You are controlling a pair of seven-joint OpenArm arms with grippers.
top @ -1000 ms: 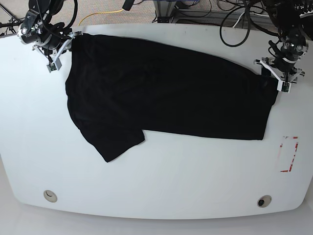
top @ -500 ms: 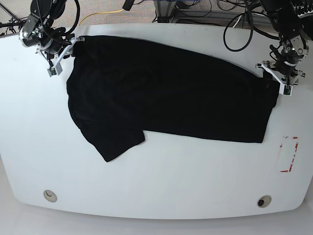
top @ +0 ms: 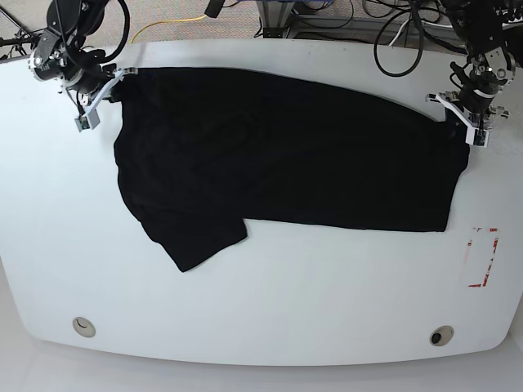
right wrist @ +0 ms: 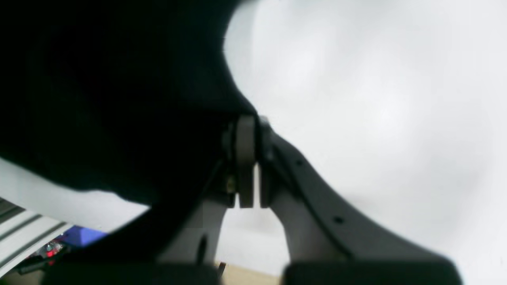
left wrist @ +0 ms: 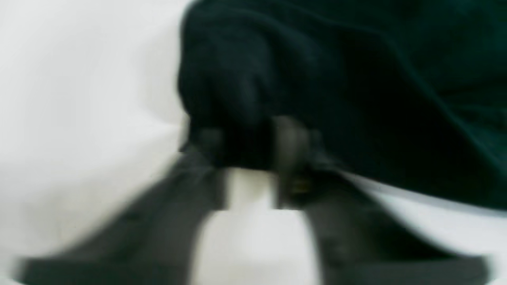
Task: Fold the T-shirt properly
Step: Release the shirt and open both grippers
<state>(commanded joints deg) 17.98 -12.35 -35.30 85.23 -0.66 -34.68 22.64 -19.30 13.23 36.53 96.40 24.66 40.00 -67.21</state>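
I see the black T-shirt [top: 286, 155] spread flat across the far half of the white table [top: 270, 302], folded lengthwise, with one short sleeve [top: 196, 241] jutting toward the near edge on the base view's left. No print shows on the upward side.

My right gripper [top: 102, 86] sits at the shirt's far corner on the base view's left. In its wrist view the two fingers [right wrist: 245, 158] are pressed nearly together, pinching the black fabric [right wrist: 119, 99] at their tips, with the cloth bulging above them.

My left gripper [top: 467, 122] is at the opposite end of the shirt, on the base view's right. Its wrist view is blurred, but the dark fingers [left wrist: 291, 154] stand a little apart with a bunch of the shirt's edge [left wrist: 317, 79] caught between the tips.

Red tape marks [top: 484, 257] lie on the table below that end, clear of the cloth.
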